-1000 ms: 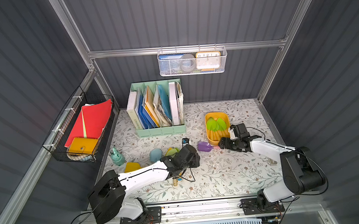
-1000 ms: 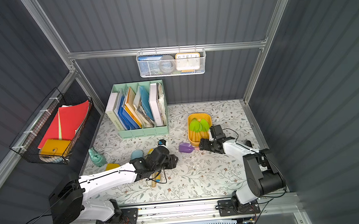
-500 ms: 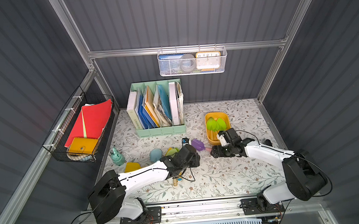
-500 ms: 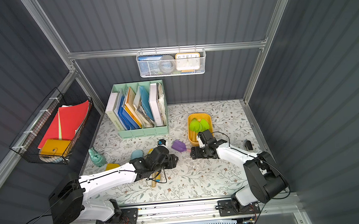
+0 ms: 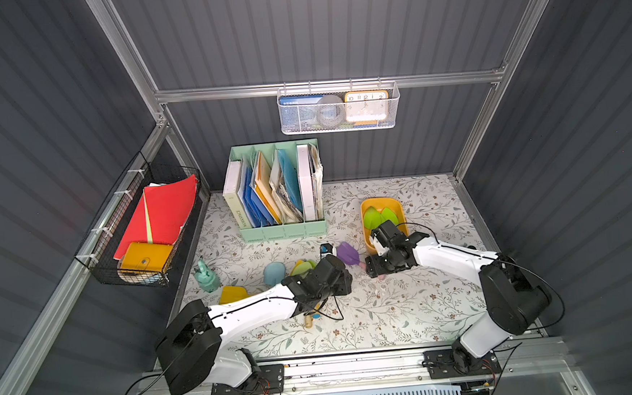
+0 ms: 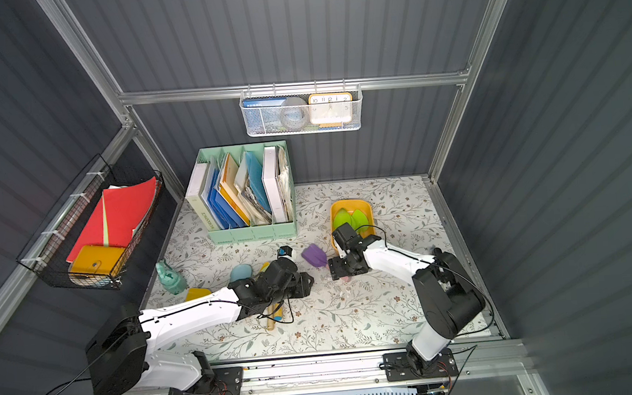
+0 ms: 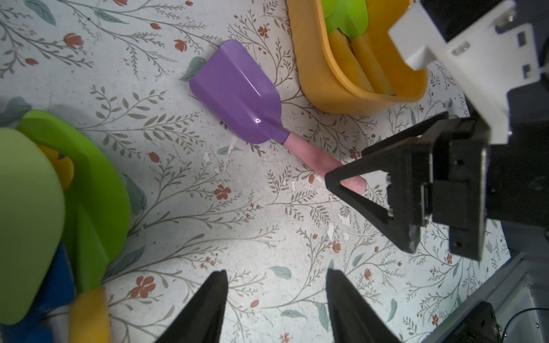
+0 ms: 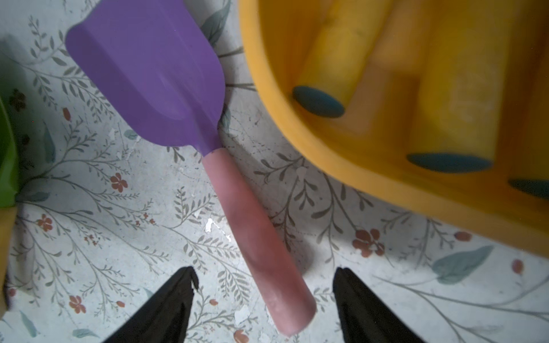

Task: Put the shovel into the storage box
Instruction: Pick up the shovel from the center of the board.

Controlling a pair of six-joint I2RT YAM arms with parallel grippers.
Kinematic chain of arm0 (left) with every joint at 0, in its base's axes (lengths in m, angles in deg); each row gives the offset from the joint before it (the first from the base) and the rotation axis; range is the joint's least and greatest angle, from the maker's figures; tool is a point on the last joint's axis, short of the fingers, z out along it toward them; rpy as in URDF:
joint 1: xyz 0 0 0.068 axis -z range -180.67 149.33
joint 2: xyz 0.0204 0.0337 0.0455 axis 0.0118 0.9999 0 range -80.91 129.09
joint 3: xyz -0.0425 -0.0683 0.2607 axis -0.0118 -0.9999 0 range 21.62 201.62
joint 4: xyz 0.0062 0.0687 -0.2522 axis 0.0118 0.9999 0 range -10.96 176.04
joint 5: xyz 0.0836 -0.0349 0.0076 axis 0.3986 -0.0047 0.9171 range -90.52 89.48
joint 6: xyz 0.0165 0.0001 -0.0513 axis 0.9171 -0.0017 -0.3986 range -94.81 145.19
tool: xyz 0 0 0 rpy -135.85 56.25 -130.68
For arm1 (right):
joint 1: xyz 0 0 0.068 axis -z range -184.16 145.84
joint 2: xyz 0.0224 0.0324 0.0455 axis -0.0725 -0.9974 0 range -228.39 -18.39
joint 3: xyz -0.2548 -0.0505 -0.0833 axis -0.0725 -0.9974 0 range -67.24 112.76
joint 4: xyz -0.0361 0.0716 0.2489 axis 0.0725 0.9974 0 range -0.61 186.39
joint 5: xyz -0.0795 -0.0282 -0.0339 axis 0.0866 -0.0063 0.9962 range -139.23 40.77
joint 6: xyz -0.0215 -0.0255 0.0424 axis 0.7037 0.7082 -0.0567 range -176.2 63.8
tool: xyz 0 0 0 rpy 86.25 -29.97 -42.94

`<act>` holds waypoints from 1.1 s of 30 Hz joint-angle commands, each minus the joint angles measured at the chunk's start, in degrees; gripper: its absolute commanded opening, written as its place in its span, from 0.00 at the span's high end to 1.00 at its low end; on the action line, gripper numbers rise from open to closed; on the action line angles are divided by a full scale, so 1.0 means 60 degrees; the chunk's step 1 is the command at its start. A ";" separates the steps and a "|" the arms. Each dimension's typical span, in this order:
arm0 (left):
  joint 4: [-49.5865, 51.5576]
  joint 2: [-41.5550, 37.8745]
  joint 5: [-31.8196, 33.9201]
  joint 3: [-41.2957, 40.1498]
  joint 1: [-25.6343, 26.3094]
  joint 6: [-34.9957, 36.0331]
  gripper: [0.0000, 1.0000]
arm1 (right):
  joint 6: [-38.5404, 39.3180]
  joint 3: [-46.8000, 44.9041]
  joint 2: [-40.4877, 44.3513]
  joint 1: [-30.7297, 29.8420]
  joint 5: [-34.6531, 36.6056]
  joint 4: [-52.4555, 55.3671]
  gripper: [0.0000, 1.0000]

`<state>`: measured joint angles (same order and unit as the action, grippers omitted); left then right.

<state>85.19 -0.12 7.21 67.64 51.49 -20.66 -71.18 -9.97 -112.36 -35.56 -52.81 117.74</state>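
The shovel [image 8: 214,166] lies on the table [image 8: 118,237] beside the yellow box [image 8: 326,154], right pincer [image 8: 264,273] apart astride its handle, not yet gripped.

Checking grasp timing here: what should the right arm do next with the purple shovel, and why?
Probably close the right gripper on the pink handle. The purple shovel lies flat on the mat beside the storage box, and the open jaws straddle the handle near its end without touching it.

From where I stand, the right arm [image 5: 449,252] covers the six o'clock end of the storage box [image 5: 380,201] and most of the pink handle of the shovel [image 5: 348,253]. Whatever lies under the left arm [image 5: 253,311] shows only bits of green, yellow, blue and tan.
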 commanded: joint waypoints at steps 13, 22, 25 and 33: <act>0.0029 -0.0153 0.0093 -0.0251 -0.0139 -0.0090 0.41 | 0.0154 0.1118 -0.1621 -0.1193 0.0947 0.1022 0.48; 0.0000 -0.0254 0.0167 -0.0349 -0.0161 -0.0128 0.41 | -0.0004 0.1322 -0.1675 -0.1580 0.0615 0.1174 0.64; 0.0000 -0.0280 0.0176 -0.0346 -0.0168 -0.0172 0.42 | -0.0113 0.1378 -0.1515 -0.1738 0.0548 0.1186 0.69; 0.0058 -0.0675 0.0311 -0.0408 -0.0172 -0.0226 0.41 | -0.0345 0.1422 -0.0438 -0.1814 0.0485 0.1311 0.74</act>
<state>85.04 -2.41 7.86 65.98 50.72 -21.29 -72.23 -2.84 -118.07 -46.33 -49.92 124.19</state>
